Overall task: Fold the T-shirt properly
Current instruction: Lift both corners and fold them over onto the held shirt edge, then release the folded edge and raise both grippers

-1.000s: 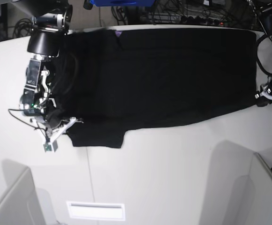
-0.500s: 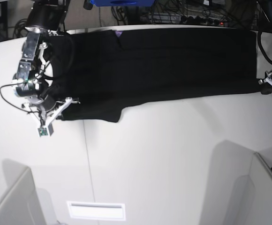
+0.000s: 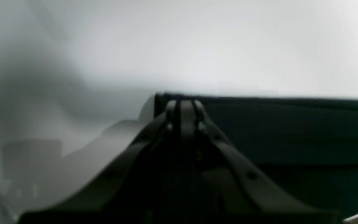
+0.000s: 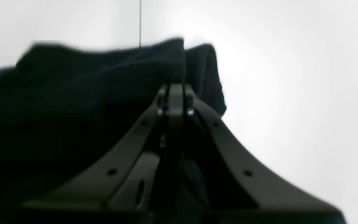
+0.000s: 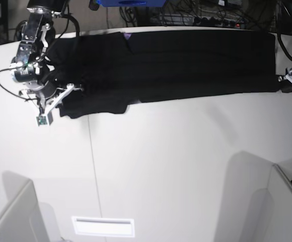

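Left wrist view: left gripper (image 3: 183, 105) pinched on T-shirt (image 3: 291, 130) edge.
Jaws pressed together at the black cloth's corner; white table (image 3: 197, 46) lies beyond, blurred.

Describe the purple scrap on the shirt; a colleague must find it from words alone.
Start at the white table and go to its far edge, where the T-shirt lies stretched sideways. Along the cloth's far edge, toward the base view's left, sits the purple scrap, the only colour on otherwise black fabric.
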